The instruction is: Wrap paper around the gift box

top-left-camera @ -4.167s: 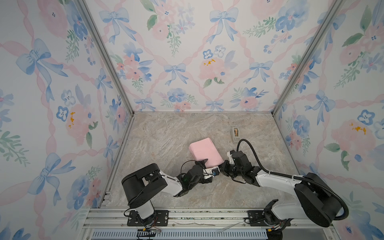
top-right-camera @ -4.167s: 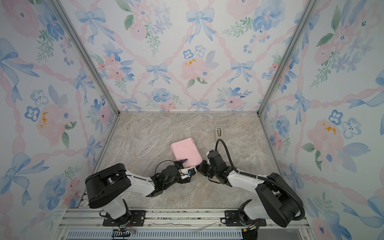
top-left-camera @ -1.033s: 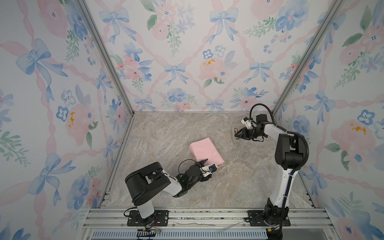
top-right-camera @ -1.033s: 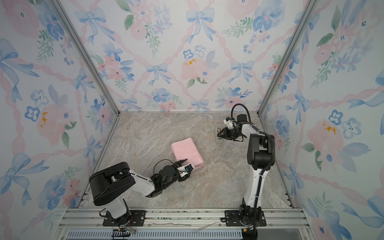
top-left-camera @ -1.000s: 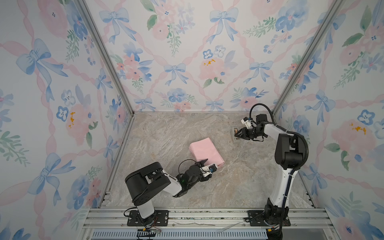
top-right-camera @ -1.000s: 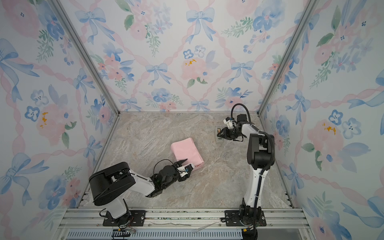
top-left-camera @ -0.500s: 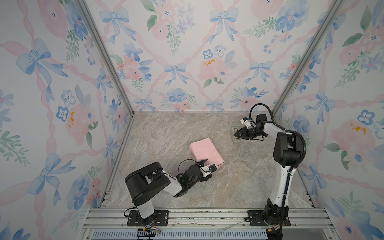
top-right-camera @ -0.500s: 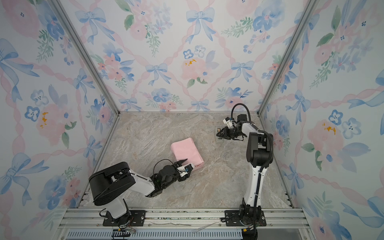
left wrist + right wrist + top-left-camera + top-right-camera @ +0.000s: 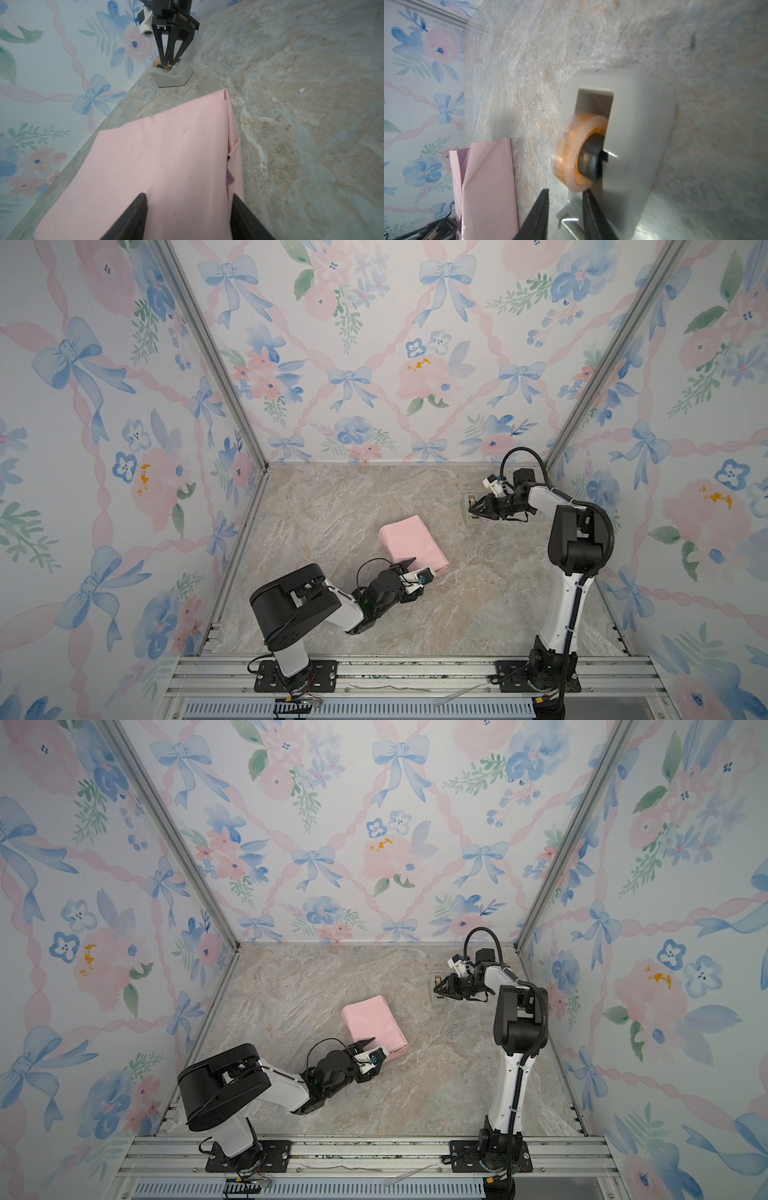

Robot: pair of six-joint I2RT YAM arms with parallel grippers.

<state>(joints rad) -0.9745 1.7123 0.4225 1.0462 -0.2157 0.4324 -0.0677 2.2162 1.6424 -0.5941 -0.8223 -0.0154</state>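
Observation:
The paper (image 9: 411, 541) (image 9: 372, 1021) lies pale pink side out, folded round a block-shaped parcel mid-table; the gift box is hidden inside it. Slivers of its lilac face (image 9: 229, 178) show at a side seam. My left gripper (image 9: 417, 566) (image 9: 376, 1046) (image 9: 188, 195) is part open at the parcel's near end, one finger (image 9: 141, 199) on the top face and its partner against the seamed side. Far back right, my right gripper (image 9: 471, 510) (image 9: 436, 992) (image 9: 564, 191) hangs over the tape dispenser (image 9: 633, 124), its jaws a little apart astride the cutter end below the tape roll (image 9: 571, 145).
The small beige tape dispenser (image 9: 469, 522) (image 9: 438, 1004) (image 9: 174, 78) stands close to the back right corner. Flowered walls (image 9: 353, 364) enclose the marble table on three sides. An aluminium rail (image 9: 395, 672) carrying both arm bases runs along the front edge.
The right arm has left the parcel's near end and reached to the dispenser at the back right; over the last second it barely shifted. The left gripper and the parcel have stayed put.

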